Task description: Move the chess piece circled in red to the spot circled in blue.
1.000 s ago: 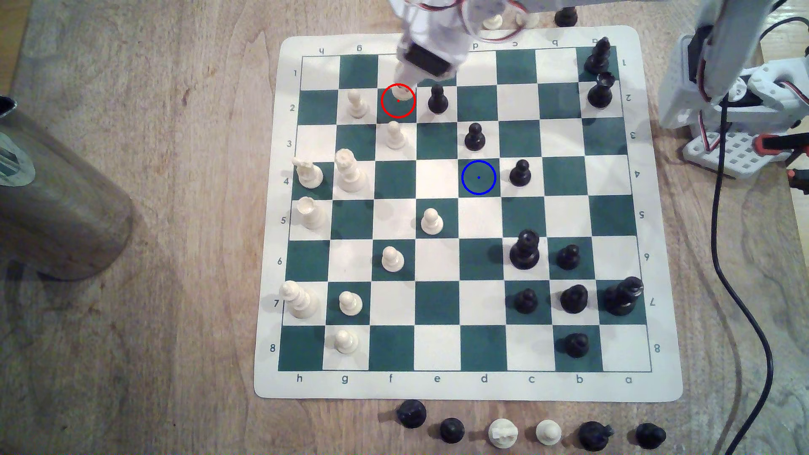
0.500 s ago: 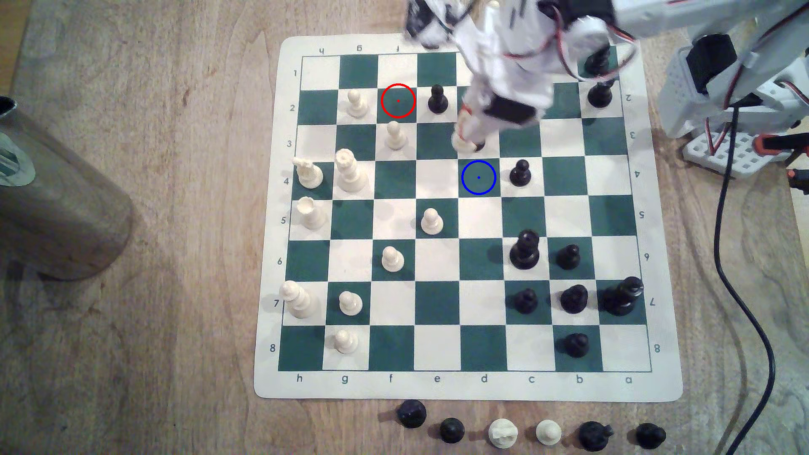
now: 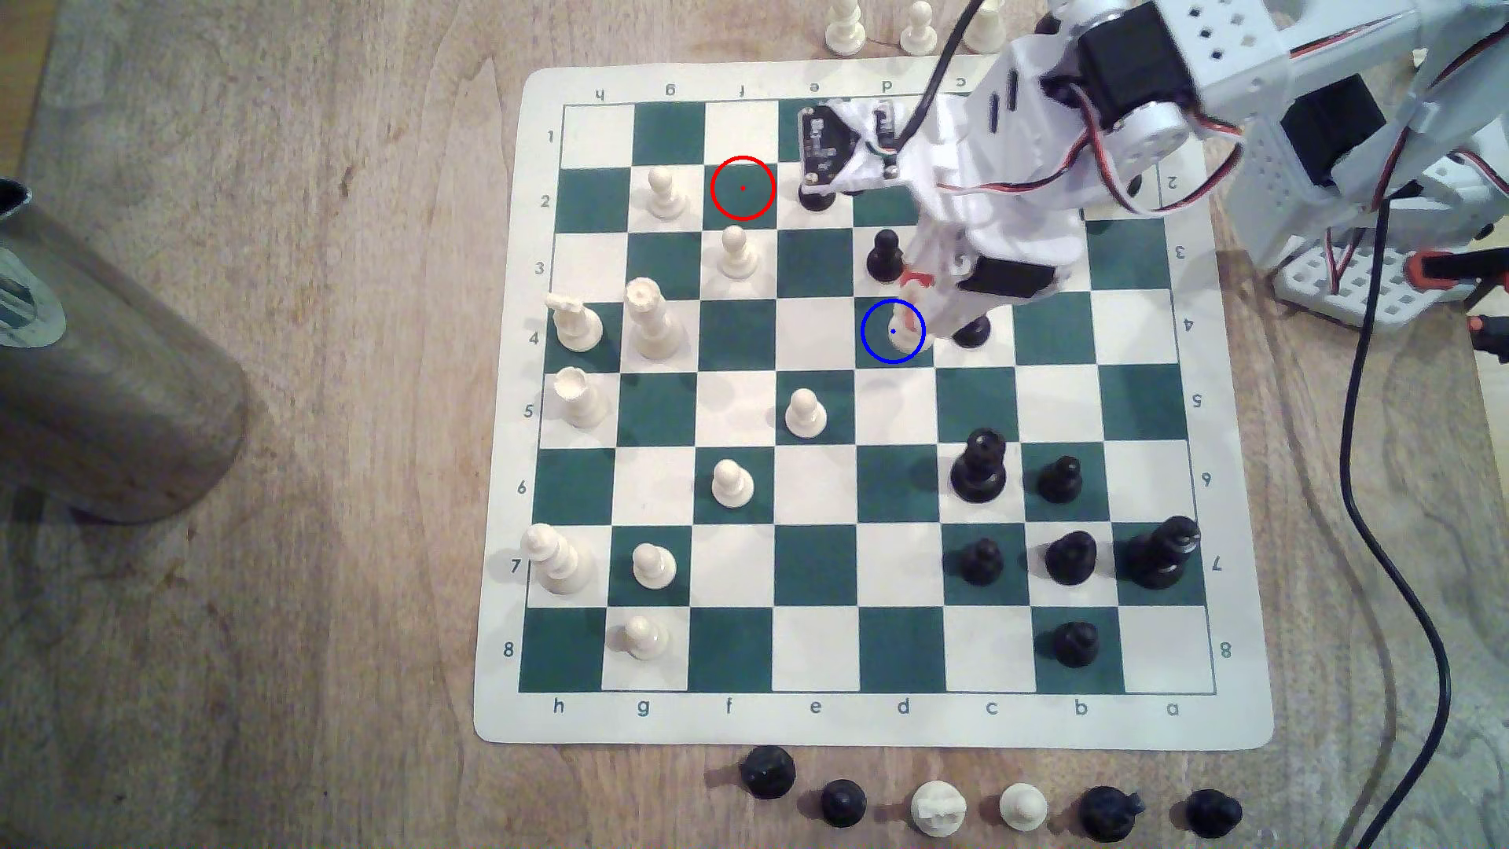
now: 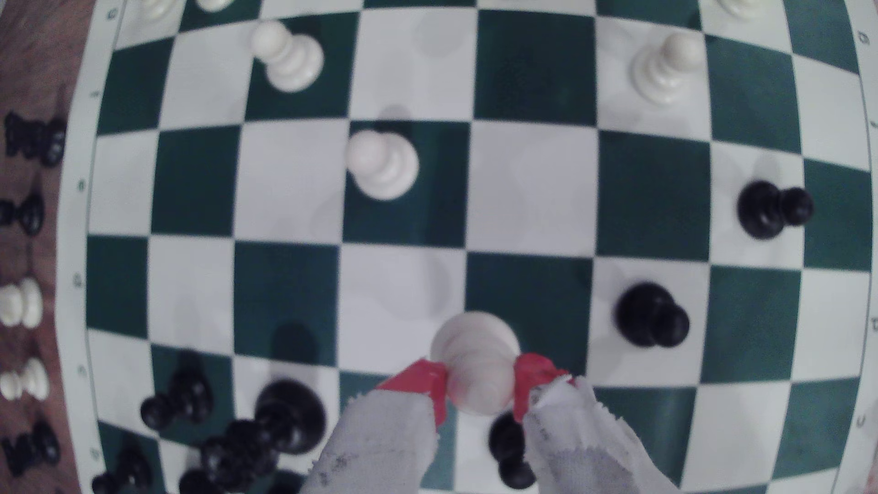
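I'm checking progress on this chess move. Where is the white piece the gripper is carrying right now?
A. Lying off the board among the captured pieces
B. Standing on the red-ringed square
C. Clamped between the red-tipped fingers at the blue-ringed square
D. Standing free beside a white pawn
C: the gripper pinches the chess piece between its red tips, over the spot.

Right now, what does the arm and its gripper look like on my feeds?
The arm is white printed plastic with perforated panels, black servo blocks, looped red, white and black wires, and a small black circuit board. The gripper has red-tipped fingers wrapped in frayed greyish-white cloth tape.
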`<state>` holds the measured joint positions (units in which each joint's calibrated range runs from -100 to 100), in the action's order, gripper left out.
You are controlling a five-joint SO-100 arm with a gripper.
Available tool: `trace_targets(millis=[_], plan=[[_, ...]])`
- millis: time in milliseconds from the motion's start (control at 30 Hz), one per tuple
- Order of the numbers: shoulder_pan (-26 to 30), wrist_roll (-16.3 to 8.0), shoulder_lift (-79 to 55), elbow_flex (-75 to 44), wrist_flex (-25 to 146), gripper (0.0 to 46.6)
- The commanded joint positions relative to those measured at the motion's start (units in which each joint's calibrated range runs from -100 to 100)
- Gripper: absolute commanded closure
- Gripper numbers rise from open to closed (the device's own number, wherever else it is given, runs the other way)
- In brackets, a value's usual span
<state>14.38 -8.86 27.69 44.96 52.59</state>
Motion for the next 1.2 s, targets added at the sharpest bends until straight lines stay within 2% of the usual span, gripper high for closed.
trace_targets(millis=[0, 567, 1167], plan=[[-0.42, 0.10, -1.29, -1.08, -2.71, 44.4], [-3.70, 1.42, -7.40, 1.00, -8.12, 44.4], [-4.64, 1.42, -10.03, 1.46, -9.76, 43.7]])
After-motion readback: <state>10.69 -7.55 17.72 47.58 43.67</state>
